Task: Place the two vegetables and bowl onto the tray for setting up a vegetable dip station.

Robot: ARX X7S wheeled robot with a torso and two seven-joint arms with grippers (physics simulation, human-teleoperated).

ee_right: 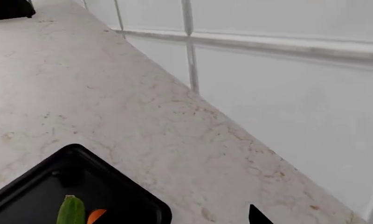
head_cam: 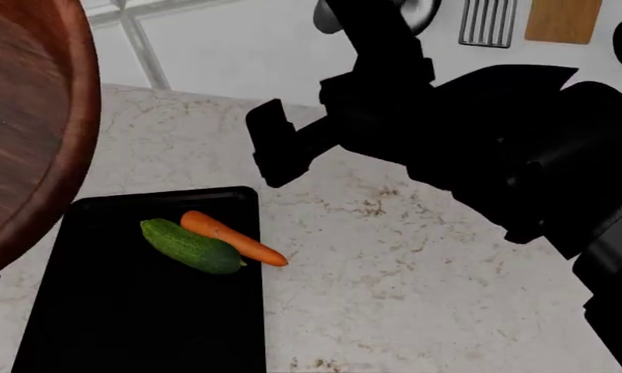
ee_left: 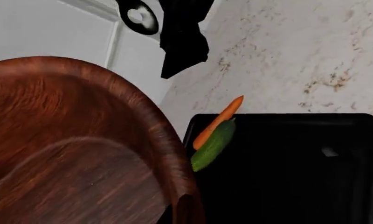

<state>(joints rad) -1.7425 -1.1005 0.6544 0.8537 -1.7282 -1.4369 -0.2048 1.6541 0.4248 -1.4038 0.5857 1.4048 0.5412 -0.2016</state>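
- Your tray (head_cam: pixel 134 311) lies flat on the speckled tabletop (head_cam: pixel 415 272), near its front left part, with the long side running away from the tiled wall (head_cam: pixel 228 47).
- The cucumber (head_cam: pixel 192 245) rests on the tray, close to the tray's far right corner.
- The carrot (head_cam: pixel 233 238) lies touching the cucumber on the wall side. Its thick end is on the tray; its thin tip crosses the tray's right rim and overhangs the tabletop.
- The bowl (head_cam: pixel 26 124) is up in the air at the left of the head view, tilted, above the tray's left edge and not resting on it. The left wrist view shows its wooden inside (ee_left: pixel 68 158) very close to the camera.
- Left gripper: hidden by the bowl in every view, so you cannot tell how its jaws stand.
- Your right arm (head_cam: pixel 477 132) hangs above the tabletop, right of the tray. Right gripper (head_cam: pixel 273 151): only a dark shape, jaws cannot be told.
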